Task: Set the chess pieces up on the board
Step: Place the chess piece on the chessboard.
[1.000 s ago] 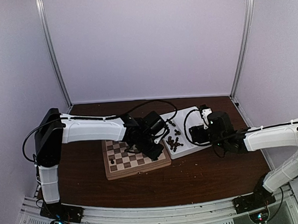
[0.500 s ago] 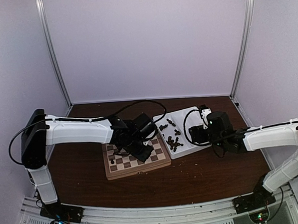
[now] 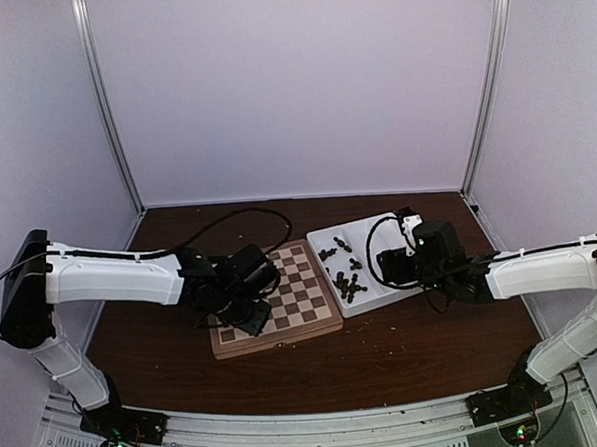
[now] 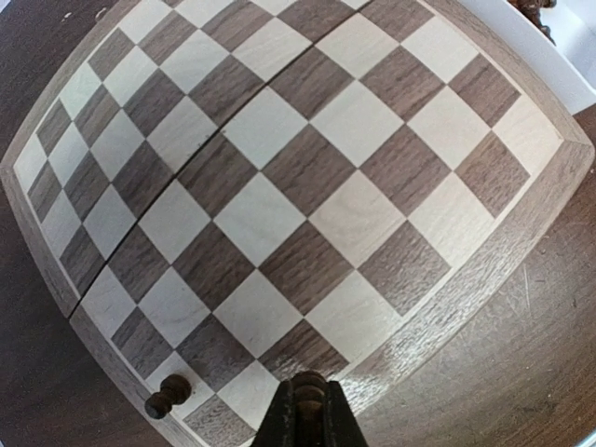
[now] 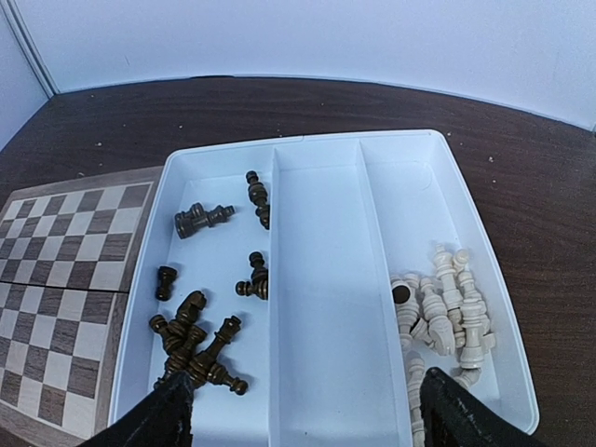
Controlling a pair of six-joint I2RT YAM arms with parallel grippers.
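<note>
The left gripper (image 4: 310,396), fingers pressed together, hangs over the near-left edge of the board (image 4: 279,205) beside one dark piece (image 4: 168,397) on a corner square, while the right gripper (image 5: 307,407), fingers spread wide, hangs above the white tray (image 5: 317,233), whose compartment nearest the board holds other dark chess pieces (image 5: 196,335).

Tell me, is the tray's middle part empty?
Empty. The middle part shows only bare white; dark pieces and pale pieces sit in the outer parts.
</note>
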